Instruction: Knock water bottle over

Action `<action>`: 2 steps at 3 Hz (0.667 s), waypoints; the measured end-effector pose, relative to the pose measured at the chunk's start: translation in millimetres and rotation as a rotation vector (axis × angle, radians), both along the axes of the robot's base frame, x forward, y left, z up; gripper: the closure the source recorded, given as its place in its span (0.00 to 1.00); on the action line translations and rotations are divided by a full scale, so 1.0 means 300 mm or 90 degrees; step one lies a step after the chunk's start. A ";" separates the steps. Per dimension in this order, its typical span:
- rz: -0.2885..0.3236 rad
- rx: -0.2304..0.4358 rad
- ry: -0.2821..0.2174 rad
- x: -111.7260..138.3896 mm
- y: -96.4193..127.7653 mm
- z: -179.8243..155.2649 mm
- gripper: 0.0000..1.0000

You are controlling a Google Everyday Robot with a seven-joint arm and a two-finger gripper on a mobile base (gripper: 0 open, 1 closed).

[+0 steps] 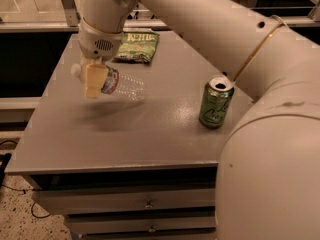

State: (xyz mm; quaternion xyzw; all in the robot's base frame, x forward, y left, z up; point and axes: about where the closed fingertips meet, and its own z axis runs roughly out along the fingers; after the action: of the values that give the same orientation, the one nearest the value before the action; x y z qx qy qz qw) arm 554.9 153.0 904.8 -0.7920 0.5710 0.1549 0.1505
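The water bottle (126,86), clear ribbed plastic with a white-and-red label band, hangs tipped nearly onto its side above the left part of the grey table (150,134). Its white cap (75,70) points left and its base points right. My gripper (93,81) hangs from the cream arm right at the bottle's neck and label, covering part of them. The bottle does not rest on the table; it is still in the gripper.
A green soda can (216,104) stands upright at the table's right. A green chip bag (136,46) lies at the back behind the gripper. My arm's large links (270,134) fill the right side. Drawers (145,204) sit under the tabletop.
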 end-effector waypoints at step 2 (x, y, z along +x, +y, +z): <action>0.033 -0.024 0.027 -0.038 0.073 -0.102 0.07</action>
State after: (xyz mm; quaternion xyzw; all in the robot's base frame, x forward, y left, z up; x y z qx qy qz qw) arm 543.4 174.8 874.2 -0.8060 0.5560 0.1649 0.1189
